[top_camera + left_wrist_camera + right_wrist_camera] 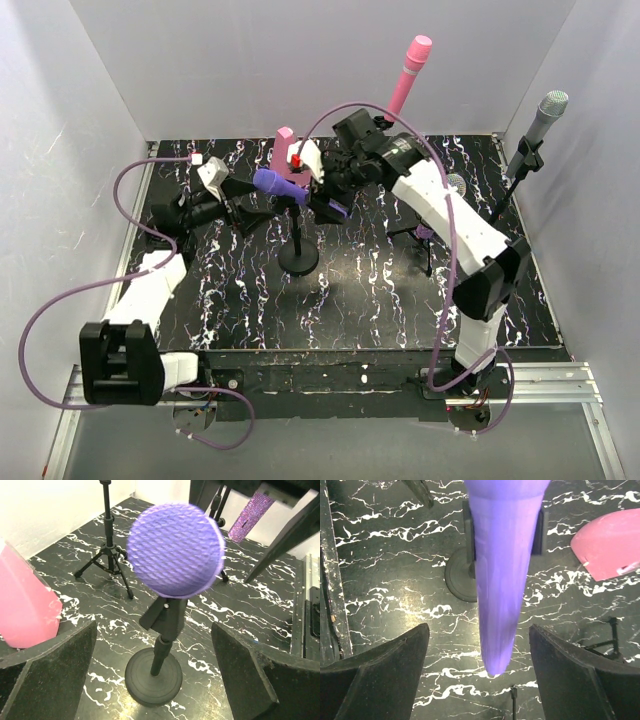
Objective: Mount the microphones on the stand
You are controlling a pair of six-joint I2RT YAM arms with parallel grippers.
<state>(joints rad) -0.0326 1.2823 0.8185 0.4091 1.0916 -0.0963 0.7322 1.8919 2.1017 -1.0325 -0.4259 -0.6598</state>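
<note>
Smooth violet stick microphone (499,580) sits in the clip of the black round-base desk stand (152,677). It lies roughly level, directly between the two end effectors.

Left end effector (152,626): jaws wide apart, holding nothing. The violet mesh head (175,550) is dead ahead of it, just above the finger line.

Right end effector (479,627): also spread wide, empty. The tapered tail runs down between its fingers, touching neither.

Handling, judged: rigid plastic body, light, probably head-heavy. It is glossy and tapering, so likely to slide toward the thin end under a pinch. Best hold is mid-handle, close to the clip. Avoid the mesh, which may dent.

Around: pink cone-shaped block (25,605) just beside and ahead of the left end effector's left finger. Thin black tripod stand (107,545) beyond it. Glittery purple microphone (250,515) ahead and to the right.

The end effectors face each other across one small stand, which looks like the main collision risk. The stand could tip if nudged.
</note>
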